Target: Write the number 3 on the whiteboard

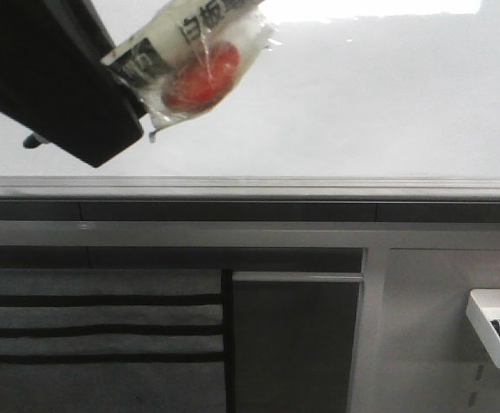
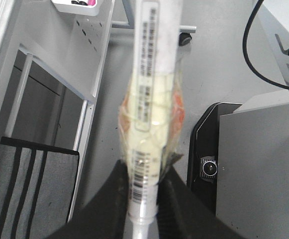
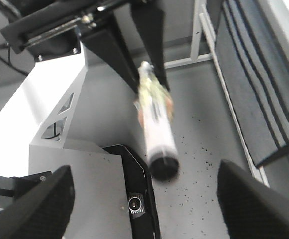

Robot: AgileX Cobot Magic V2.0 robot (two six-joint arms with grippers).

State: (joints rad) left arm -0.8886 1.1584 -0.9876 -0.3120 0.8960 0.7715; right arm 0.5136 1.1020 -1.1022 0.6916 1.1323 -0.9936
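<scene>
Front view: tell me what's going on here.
The left gripper is shut on a marker wrapped in clear tape, with something red bundled against it, holding it up in front of the whiteboard. The board shows no writing in this view, so the number 3 is not yet drawn. The right gripper is open and holds nothing, its camera looking toward the marker.
</scene>
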